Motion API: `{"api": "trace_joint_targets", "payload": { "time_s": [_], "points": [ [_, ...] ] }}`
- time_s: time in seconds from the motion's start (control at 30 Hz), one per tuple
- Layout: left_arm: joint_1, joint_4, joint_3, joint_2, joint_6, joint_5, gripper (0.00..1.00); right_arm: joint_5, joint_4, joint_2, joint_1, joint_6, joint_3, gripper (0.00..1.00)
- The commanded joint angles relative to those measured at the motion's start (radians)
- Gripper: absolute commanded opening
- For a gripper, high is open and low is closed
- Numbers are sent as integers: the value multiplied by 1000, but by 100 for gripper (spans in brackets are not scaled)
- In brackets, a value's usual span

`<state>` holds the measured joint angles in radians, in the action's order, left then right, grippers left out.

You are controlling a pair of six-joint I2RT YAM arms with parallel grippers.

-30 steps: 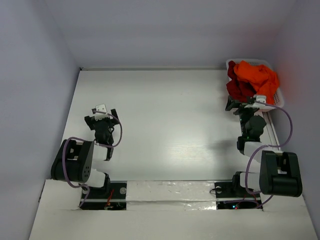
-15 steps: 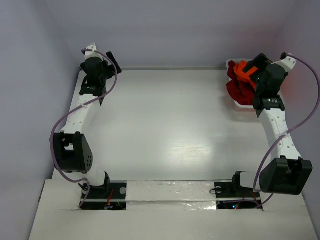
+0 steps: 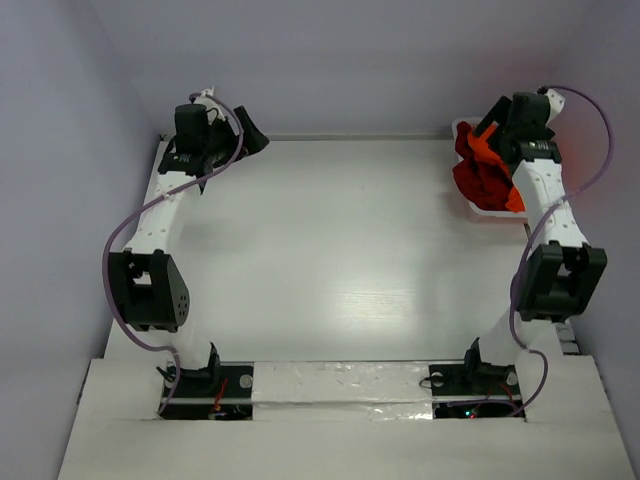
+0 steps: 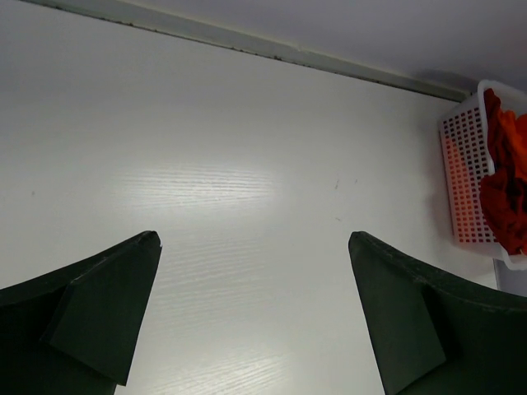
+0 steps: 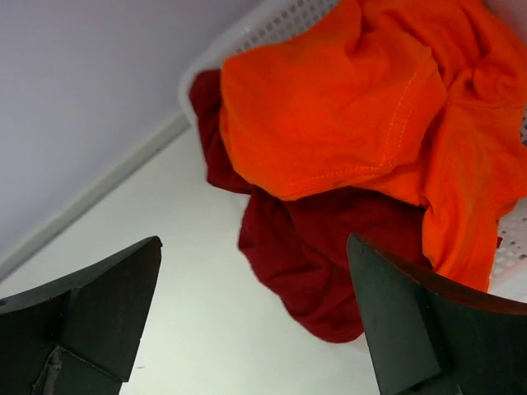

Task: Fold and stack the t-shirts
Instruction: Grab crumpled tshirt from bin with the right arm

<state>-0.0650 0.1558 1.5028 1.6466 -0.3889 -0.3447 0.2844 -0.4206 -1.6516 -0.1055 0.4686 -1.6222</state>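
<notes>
Two tees, orange tee point(image 5: 329, 107) heaped over dark red tee point(image 5: 305, 255), are sitting bunched in the basket point(image 5: 280, 20) at the far right of the tabletop point(image 3: 340, 240). Right fingers point(image 5: 82, 313) are hovering spread just above them, gripping nothing, probably lining up a pick. Left fingers point(image 4: 90, 321) are hanging spread, well apart from the tees.

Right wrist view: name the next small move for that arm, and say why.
Probably lower the right gripper onto the orange t-shirt and close. Its jaws stand open over the basket, and that shirt lies topmost, over the dark red t-shirt.
</notes>
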Motion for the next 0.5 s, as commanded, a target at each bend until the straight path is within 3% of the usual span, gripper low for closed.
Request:
{"api": "trace_joint_targets", "payload": {
  "time_s": [0.0,0.2,0.47],
  "points": [
    [-6,25,27,-11,-39,-45,99,32,-154,-97,-16,-21,-143,100],
    [-6,112,53,-14,-33,22,99,39,-261,-182,-85,87,-237,81],
    [-6,117,48,-19,-25,19,99,65,-265,-186,-128,154,-211,71]
  ]
}}
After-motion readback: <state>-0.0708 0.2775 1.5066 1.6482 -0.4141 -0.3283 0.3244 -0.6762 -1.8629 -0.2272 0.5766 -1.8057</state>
